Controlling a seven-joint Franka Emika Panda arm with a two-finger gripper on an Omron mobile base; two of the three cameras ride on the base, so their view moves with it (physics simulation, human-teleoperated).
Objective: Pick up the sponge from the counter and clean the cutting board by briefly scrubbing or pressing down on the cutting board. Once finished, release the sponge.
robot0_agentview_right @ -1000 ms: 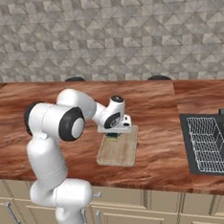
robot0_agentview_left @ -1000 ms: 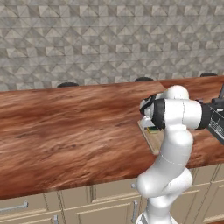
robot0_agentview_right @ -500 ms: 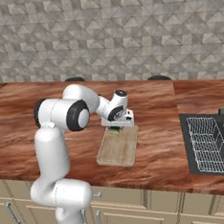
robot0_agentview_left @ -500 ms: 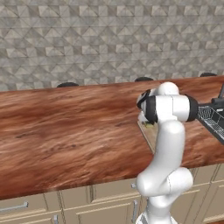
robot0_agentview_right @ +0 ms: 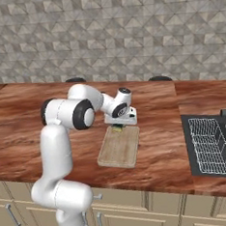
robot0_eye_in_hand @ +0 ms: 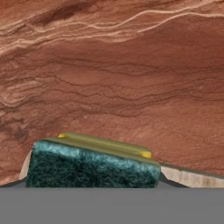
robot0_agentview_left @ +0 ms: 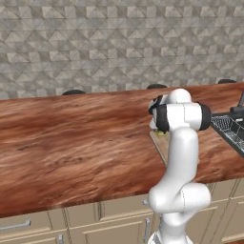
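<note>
In the left base view the arm hides most of the cutting board (robot0_agentview_left: 161,144) on the counter (robot0_agentview_left: 71,143). In the right base view the gripper (robot0_agentview_right: 118,128) pinches the sponge (robot0_agentview_right: 117,129) at the board's far edge. In the hand view the sponge fills the space between the fingers.

Grey-and-tan tiled backsplash wall (robot0_agentview_right: 127,31) in triangular pattern along the far side; beige cabinets (robot0_agentview_left: 57,224) with silver handles (robot0_agentview_left: 14,226) along the near side; white wire dish rack (robot0_agentview_right: 212,145) in a dark sink at right; small dark round shapes (robot0_agentview_left: 74,92) at the wall's foot
</note>
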